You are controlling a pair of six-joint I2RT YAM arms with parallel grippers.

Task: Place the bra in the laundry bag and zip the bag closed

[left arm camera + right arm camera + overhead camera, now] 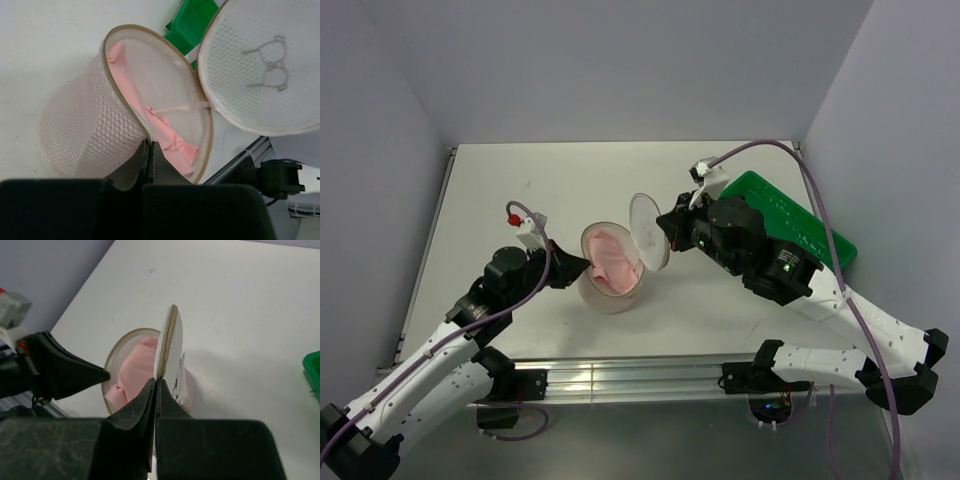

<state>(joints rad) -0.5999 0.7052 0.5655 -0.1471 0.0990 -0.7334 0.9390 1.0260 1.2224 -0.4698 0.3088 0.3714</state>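
Left gripper is clamping the laundry bag by its rim; right gripper is pinching its lid upright; bra is lying inside.

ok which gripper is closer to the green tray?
Right. The right gripper pinches the raised lid of the bag, on the side facing the tray. The left gripper grips the bag on the side away from the tray.
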